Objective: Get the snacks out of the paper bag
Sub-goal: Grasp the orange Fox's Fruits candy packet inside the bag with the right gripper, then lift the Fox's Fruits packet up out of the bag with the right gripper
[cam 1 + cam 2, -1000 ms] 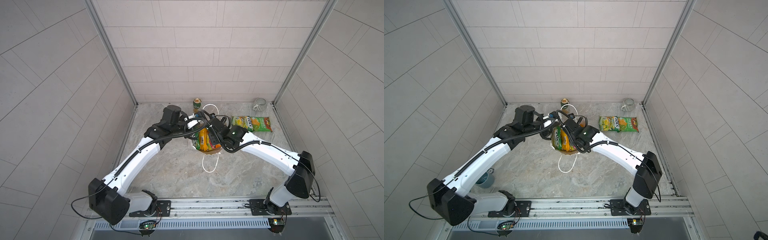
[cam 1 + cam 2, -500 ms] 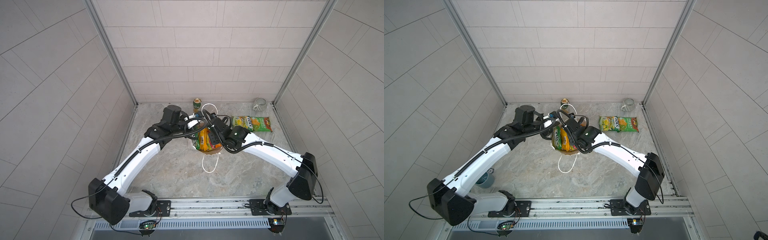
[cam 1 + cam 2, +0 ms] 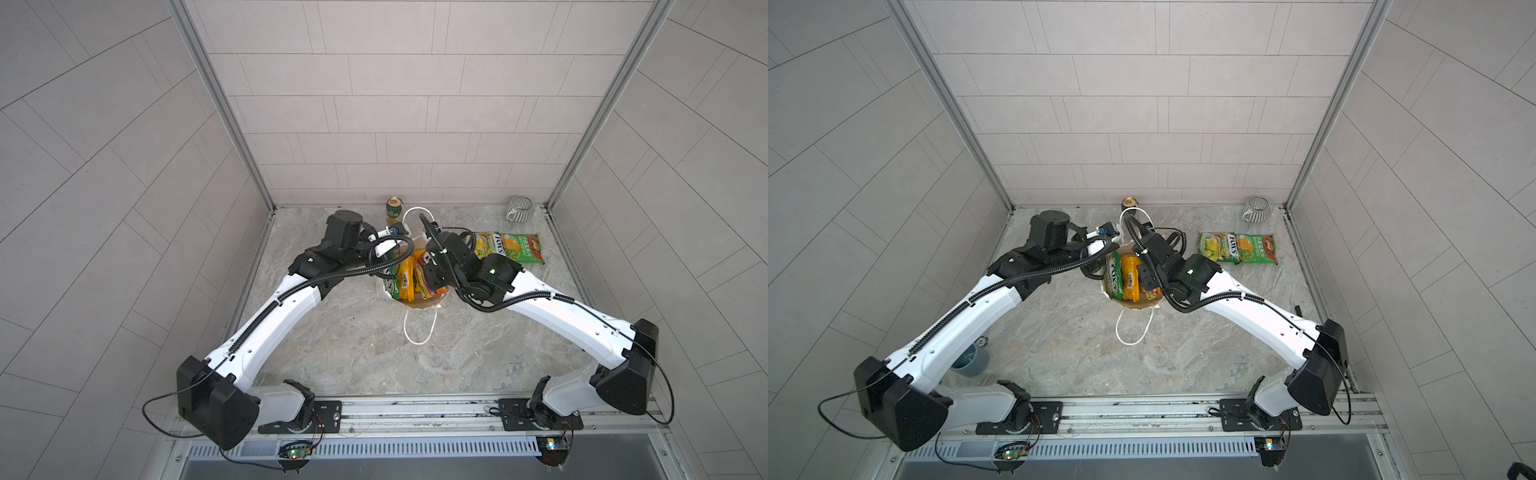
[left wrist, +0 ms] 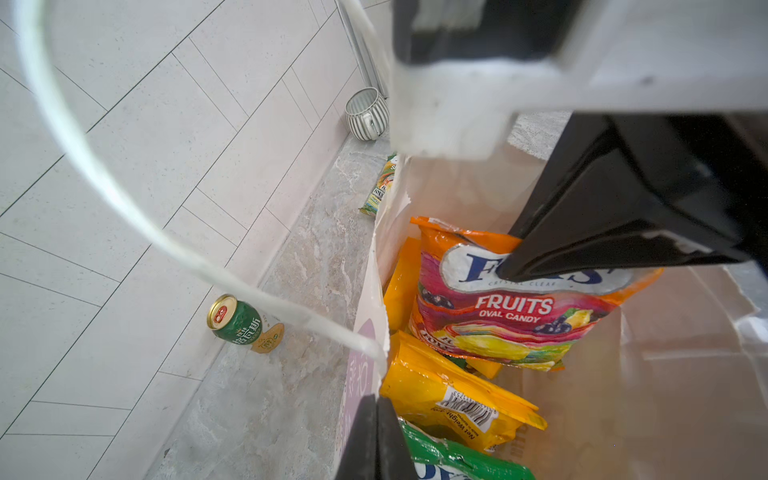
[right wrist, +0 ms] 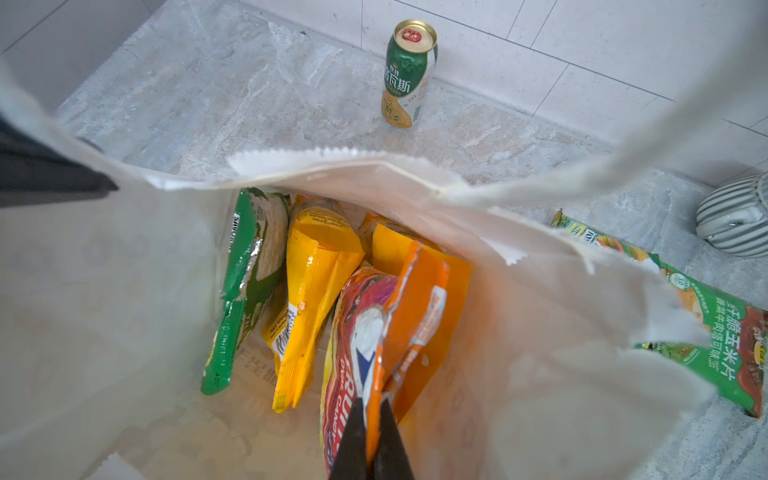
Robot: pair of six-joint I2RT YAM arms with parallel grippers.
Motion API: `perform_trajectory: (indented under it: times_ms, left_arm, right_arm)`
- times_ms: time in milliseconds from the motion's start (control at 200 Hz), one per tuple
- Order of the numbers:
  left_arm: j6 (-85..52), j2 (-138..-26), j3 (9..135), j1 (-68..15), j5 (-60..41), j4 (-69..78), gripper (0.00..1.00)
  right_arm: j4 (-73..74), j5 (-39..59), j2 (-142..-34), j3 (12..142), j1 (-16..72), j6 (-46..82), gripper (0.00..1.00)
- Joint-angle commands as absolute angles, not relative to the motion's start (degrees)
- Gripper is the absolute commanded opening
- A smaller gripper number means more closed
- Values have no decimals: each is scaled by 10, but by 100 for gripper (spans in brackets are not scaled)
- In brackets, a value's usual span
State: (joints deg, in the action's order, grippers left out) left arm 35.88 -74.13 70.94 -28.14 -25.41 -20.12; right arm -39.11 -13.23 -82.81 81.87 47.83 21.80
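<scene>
Deep inside the paper bag (image 5: 124, 291), the right gripper (image 5: 372, 415) pinches the orange-red packet (image 5: 349, 324) by its top edge, while the left gripper (image 4: 376, 409), clamped on the rim, holds the mouth open. Next, I'd say, comes a straight lift clear of the rim, then over beside the green packet (image 3: 1237, 248) lying outside.
</scene>
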Motion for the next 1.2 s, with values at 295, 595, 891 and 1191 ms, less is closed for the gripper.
perform_trajectory:
  times_ms: [295, 595, 891, 1191]
  left_arm:
    - [356, -737, 717, -287, -273, -178, 0]
    - [345, -749, 725, -287, -245, -176, 0]
    - [342, -750, 723, -287, -239, -171, 0]
    - [344, -744, 717, -287, -236, -167, 0]
  right_arm:
    - [-349, -57, -772, 812, 478, 156, 0]
    - [-335, -18, -721, 800, 478, 122, 0]
    - [-323, -5, -675, 788, 475, 100, 0]
    - [-318, 1, -645, 793, 469, 87, 0]
